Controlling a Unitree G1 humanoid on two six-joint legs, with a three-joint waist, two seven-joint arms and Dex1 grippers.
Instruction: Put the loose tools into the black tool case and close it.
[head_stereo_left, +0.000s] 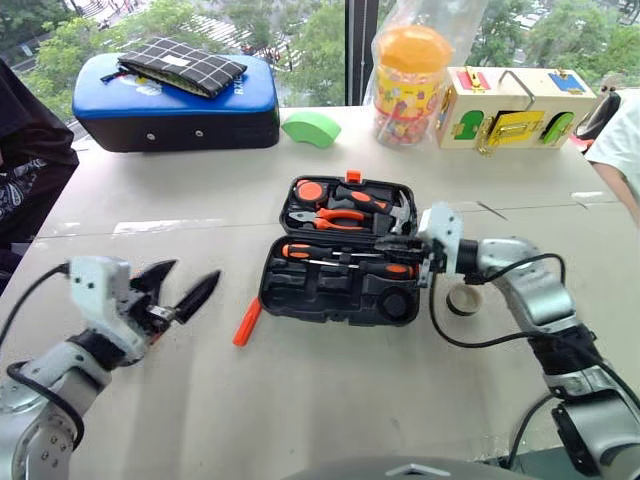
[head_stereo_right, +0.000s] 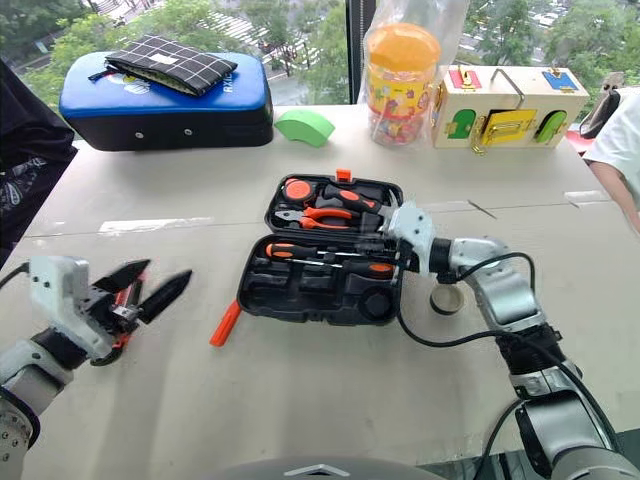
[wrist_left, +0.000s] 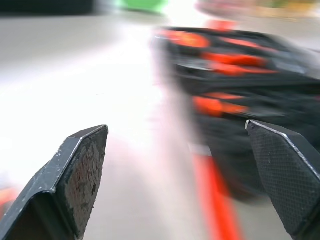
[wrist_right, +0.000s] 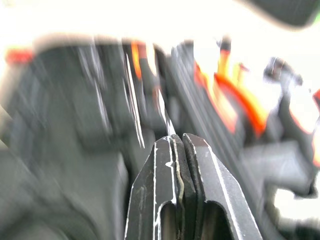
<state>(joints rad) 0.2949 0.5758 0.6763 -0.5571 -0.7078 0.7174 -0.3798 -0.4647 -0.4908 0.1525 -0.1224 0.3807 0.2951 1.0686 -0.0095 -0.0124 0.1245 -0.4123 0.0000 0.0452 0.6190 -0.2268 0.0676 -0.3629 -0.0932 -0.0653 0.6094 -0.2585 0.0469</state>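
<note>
Lying beside the black tool case (head_stereo_left: 340, 290) — slim orange tool (head_stereo_left: 247, 322), tilted lengthwise toward it.

Black tool case (head_stereo_left: 335, 300): matt moulded plastic; latch box (head_stereo_left: 515, 108): painted wood; table (head_stereo_left: 330, 400): smooth, matt

Bare table (head_stereo_left: 330, 390) before open case (head_stereo_left: 335, 295); orange tool (head_stereo_left: 247, 322), tape roll (head_stereo_left: 465, 299) flank it.

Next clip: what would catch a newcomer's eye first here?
The open black tool case lies mid-table, orange-handled tools already in its recesses, with the right pincer at its right edge, fingers together. A slim orange tool lies loose on the table just left of the case, and a small tape roll sits right of it. The left pincer hangs wide open at the near left.
</note>
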